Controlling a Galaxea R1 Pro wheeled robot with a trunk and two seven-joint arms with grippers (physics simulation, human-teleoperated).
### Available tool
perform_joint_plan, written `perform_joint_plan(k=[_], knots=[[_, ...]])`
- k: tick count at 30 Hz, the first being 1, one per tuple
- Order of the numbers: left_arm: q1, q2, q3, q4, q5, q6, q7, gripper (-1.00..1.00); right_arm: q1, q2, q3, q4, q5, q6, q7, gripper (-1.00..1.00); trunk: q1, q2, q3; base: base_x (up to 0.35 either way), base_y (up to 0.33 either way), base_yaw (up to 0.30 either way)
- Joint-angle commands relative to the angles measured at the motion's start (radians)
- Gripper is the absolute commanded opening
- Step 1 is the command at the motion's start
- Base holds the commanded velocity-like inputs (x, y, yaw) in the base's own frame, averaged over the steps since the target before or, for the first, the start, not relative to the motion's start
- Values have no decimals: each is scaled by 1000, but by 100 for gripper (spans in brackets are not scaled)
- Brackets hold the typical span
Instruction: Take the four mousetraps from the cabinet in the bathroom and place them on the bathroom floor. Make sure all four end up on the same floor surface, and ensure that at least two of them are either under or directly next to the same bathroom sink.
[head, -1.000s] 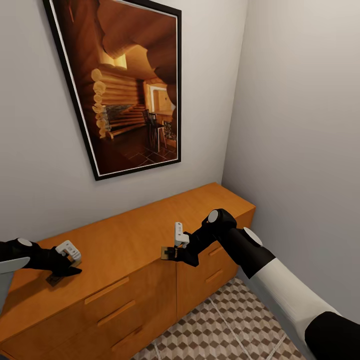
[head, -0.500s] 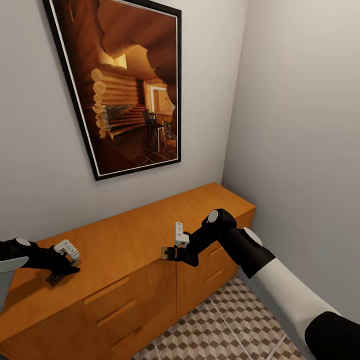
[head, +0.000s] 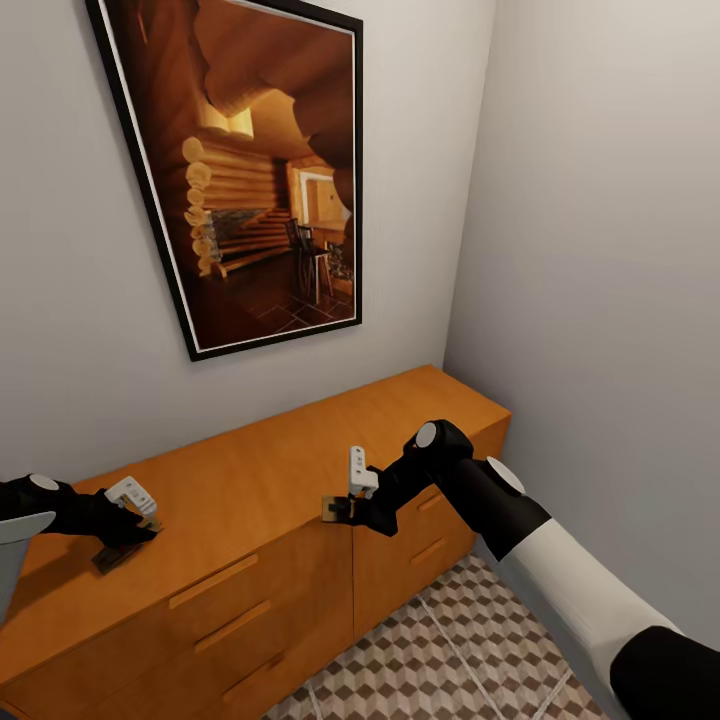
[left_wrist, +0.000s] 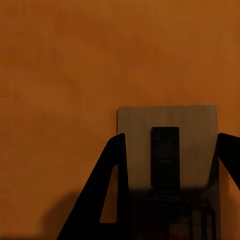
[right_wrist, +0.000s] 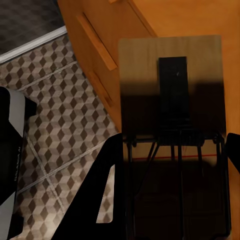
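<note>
One mousetrap (head: 112, 556), a flat brown slab, lies on top of the orange-brown cabinet (head: 270, 480) at its left end. My left gripper (head: 128, 528) is down on it. In the left wrist view that mousetrap (left_wrist: 167, 117) fills the gap between the dark fingers (left_wrist: 107, 195), which press its two long edges. My right gripper (head: 345, 508) is shut on a second mousetrap (head: 331, 508), held at the cabinet's front edge. In the right wrist view this mousetrap (right_wrist: 170, 50) is seen to the right of the bathroom floor (right_wrist: 55, 125).
A large framed picture (head: 250, 170) hangs on the wall above the cabinet. The side wall (head: 600, 250) closes the corner on the right. Drawer fronts with bar handles (head: 212, 582) face the cube-pattern tiles (head: 450, 660) below.
My left gripper has risen a little and shifted left onto the mousetrap on the cabinet top. The right arm and its mousetrap have not moved.
</note>
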Motion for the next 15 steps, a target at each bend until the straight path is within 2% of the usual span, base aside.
perform_joint_plan(k=[1, 11, 13, 15], knots=[[52, 0, -5, -3, 9, 4, -4, -100, 0, 0, 0, -1, 4, 13, 7, -100, 0, -1, -2, 0, 0, 0], [52, -9, -1, -14, 12, 12, -13, -100, 3, 0, 0, -1, 4, 13, 7, -100, 0, -1, -2, 0, 0, 0], [51, -11, 14, -15, 12, 16, -15, -100, 3, 0, 0, 0, 4, 13, 7, -100, 0, -1, -2, 0, 0, 0], [50, -13, 48, -17, 11, 20, -15, -100, 4, 0, 0, 0, 4, 13, 7, -100, 0, -1, -2, 0, 0, 0]])
